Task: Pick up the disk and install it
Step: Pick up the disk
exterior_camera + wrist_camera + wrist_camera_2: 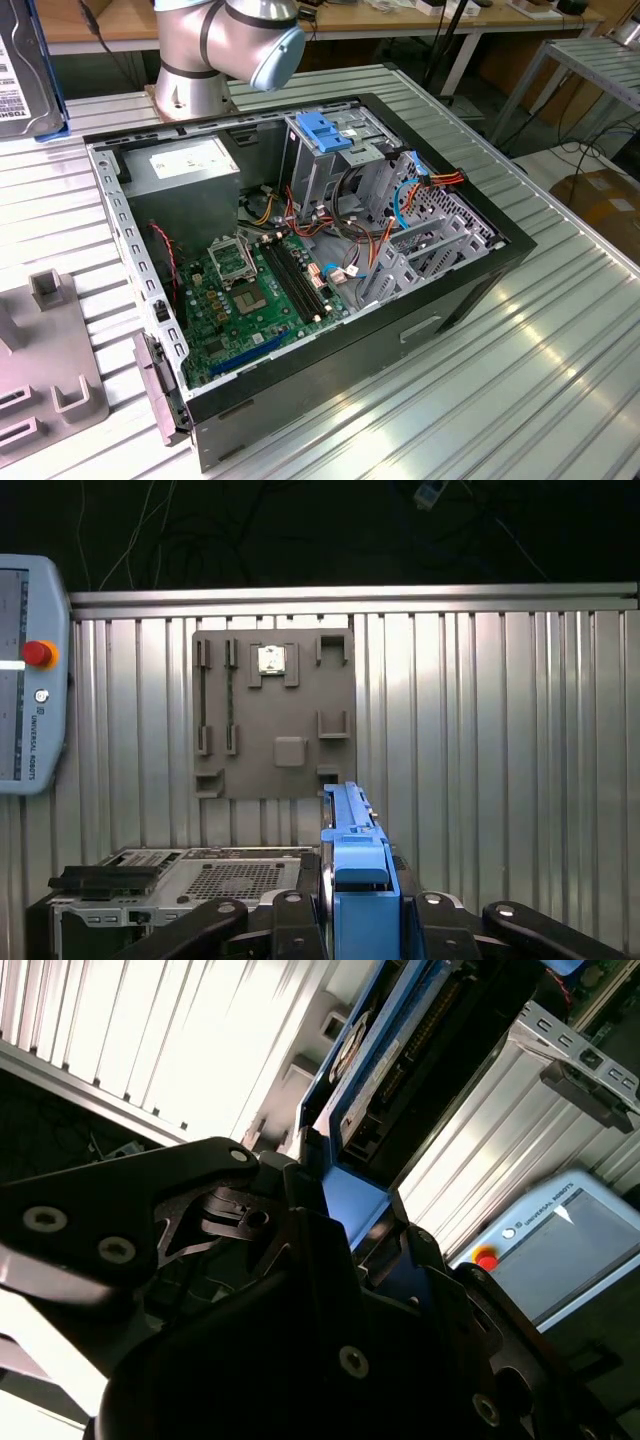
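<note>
1. The gripper [358, 912] is closed on the disk [356, 865]. In the first wrist view its black fingers [300, 920] hold the blue bracket from both sides.
2. In the second wrist view the disk [395, 1065] stands out from the gripper, with its edge toward the camera.
3. In the first wrist view, past the disk, the case [150, 880] stands on the ribbed table [500, 730].
4. Farther on the table lies a grey plate [275, 715], with a pendant [30, 670] beside it.
5. In the exterior view the disk [22, 70] is at the upper corner on the exterior view's left, apart from the open case [450, 290].
</note>
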You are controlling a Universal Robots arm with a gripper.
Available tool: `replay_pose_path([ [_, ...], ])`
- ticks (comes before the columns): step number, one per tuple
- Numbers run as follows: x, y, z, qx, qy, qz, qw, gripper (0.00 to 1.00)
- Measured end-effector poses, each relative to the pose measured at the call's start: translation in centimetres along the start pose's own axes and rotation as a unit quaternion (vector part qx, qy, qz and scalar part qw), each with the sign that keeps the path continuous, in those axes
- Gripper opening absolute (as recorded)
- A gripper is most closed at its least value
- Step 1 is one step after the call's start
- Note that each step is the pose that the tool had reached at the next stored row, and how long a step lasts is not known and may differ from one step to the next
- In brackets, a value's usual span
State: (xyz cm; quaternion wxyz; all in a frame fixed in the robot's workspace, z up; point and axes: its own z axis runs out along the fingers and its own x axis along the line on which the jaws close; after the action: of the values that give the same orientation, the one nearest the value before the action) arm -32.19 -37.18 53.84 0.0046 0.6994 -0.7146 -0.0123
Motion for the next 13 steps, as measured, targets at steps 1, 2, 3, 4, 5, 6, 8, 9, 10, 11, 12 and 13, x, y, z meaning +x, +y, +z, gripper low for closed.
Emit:
replay_pose_path([
  [1, -0.01, -0.31, -0.01, 0.0000, 0.0000, 0.000, 1.00000, 0.37],
  [2, -0.01, -0.60, -0.01, 0.0000, 0.0000, 0.000, 1.00000, 0.37],
  [3, -0.02, -0.76, -0.02, 0.0000, 0.0000, 0.000, 1.00000, 0.37],
  [4, -0.02, -0.92, -0.02, 0.0000, 0.0000, 0.000, 1.00000, 0.37],
  [5, -0.03, -1.22, -0.03, 0.0000, 0.0000, 0.000, 1.00000, 0.37],
  [6, -0.03, -1.40, -0.03, 0.0000, 0.0000, 0.000, 1.00000, 0.37],
  [8, -0.04, -1.81, -0.04, 0.0000, 0.0000, 0.000, 1.00000, 0.37],
  [9, -0.04, -2.06, -0.05, 0.0000, 0.0000, 0.000, 1.00000, 0.37],
  [10, -0.05, -2.33, -0.05, 0.0000, 0.0000, 0.000, 1.00000, 0.37],
  [11, -0.06, -2.56, -0.06, 0.0000, 0.0000, 0.000, 1.00000, 0.37],
  [12, -0.06, -2.65, -0.06, 0.0000, 0.0000, 0.000, 1.00000, 0.37],
  [13, -0.06, -2.76, -0.06, 0.0000, 0.0000, 0.000, 1.00000, 0.37],
])
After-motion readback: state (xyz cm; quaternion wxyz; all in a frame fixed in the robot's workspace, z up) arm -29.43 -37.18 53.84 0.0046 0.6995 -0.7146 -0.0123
